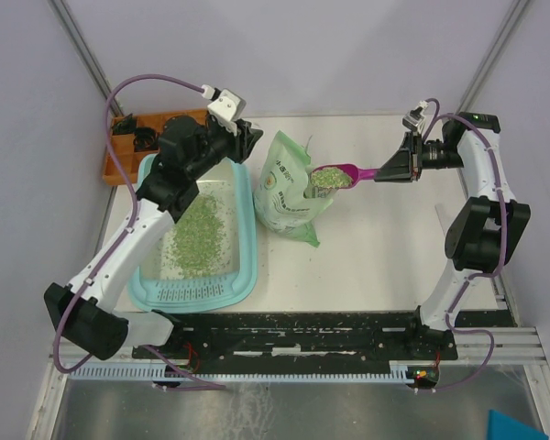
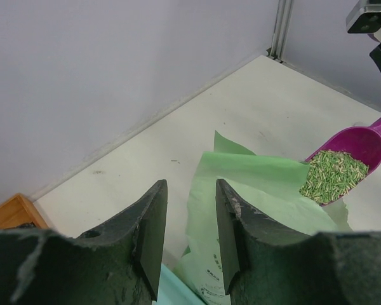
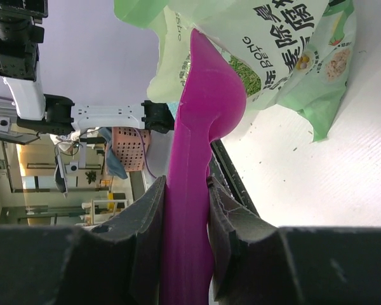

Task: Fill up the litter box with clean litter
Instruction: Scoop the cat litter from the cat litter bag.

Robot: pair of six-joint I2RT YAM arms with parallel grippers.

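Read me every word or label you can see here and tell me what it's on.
"PoNG": on the pale green bag, right wrist view.
Large Chinese characters beside it: partly cut off, unsure.
Bag print in the other views: too small.
No other text.

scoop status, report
Right gripper shut on loaded scoop at bag mouth. Left gripper open at litter box corner. Box partly filled; left arm overhangs it.

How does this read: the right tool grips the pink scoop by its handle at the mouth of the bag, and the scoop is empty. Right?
Not quite. The scoop is not empty: it carries a heap of green litter, plain in the left wrist view. The rest holds: the right tool grips it by its handle at the mouth of the bag.
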